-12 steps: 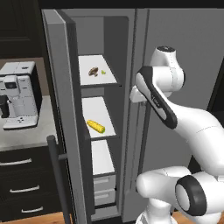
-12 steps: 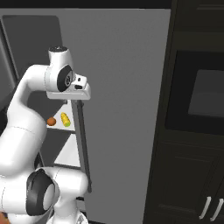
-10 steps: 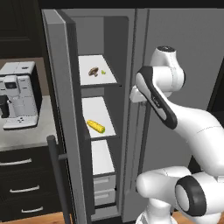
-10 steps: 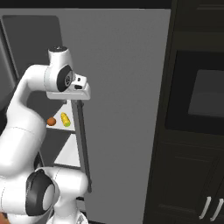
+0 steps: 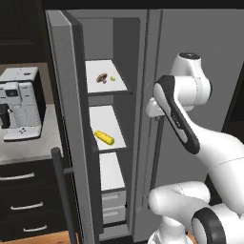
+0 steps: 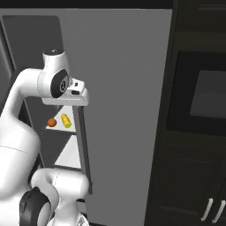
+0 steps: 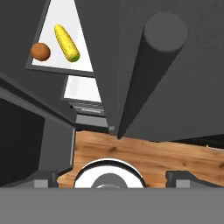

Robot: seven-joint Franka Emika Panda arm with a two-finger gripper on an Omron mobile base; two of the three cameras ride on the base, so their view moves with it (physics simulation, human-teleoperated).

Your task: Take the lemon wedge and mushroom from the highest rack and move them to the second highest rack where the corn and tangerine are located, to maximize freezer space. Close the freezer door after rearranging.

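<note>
With the freezer door [image 5: 66,119] swung open, I see flat white shelves inside. On the highest rack [image 5: 106,78] lie the lumpy brown mushroom [image 5: 101,78] and, just beside it, the tiny yellow-green lemon wedge [image 5: 112,78]. Below them, the second highest rack [image 5: 108,127] carries the long, bumpy yellow corn [image 5: 104,137]. My hand view adds a round orange tangerine [image 7: 40,52] near the corn and wooden flooring [image 7: 144,159] beneath. My pincer [image 7: 111,180] stands wide, holding nothing, by the closed door's smooth dark bar handle [image 7: 148,74].
</note>
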